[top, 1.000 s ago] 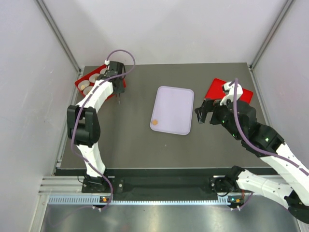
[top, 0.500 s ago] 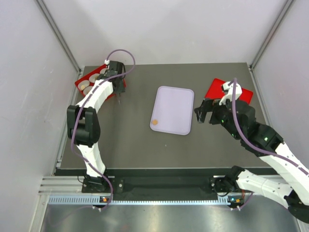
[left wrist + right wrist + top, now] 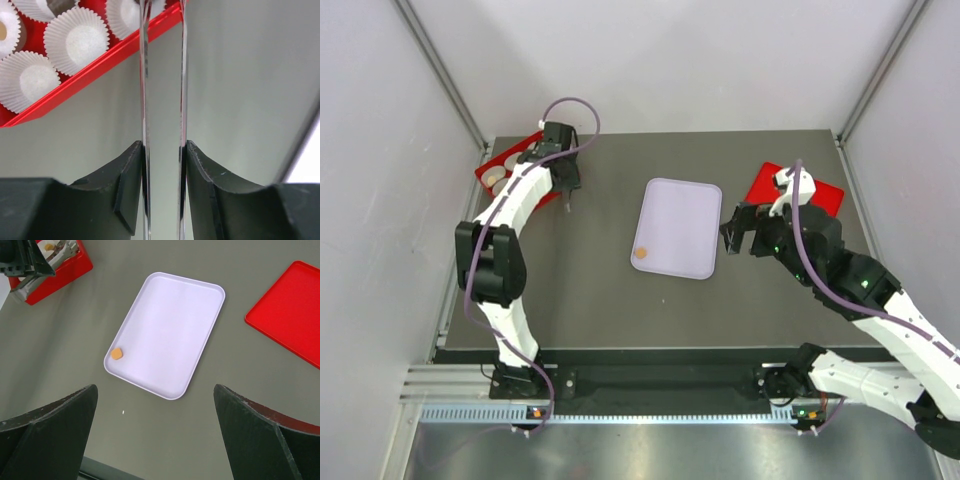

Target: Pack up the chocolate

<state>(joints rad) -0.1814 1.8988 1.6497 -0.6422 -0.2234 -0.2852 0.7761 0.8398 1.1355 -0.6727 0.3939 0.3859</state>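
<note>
One caramel-orange chocolate (image 3: 641, 253) (image 3: 116, 354) lies in the near-left corner of the lavender tray (image 3: 692, 205) (image 3: 175, 300). The red box (image 3: 492, 166) (image 3: 85, 75) at the back left holds white paper cups (image 3: 76, 40); one cup shows a caramel piece (image 3: 3, 32). My left gripper (image 3: 567, 186) (image 3: 162, 147) is shut on metal tweezers (image 3: 145, 75). Their blades stand apart with nothing seen between them, and their tips reach the box's near rim. My right gripper (image 3: 734, 233) (image 3: 155, 388) hangs wide open above the table, right of the tray.
A flat red lid (image 3: 765, 183) (image 3: 292, 310) lies at the back right, behind the right gripper. Grey walls close in the table on three sides. A tiny white speck (image 3: 123, 412) sits on the table near the tray.
The left gripper has shifted slightly back toward the red box, and the tweezers' blades have spread a little. The right gripper has edged a bit to the left.
</note>
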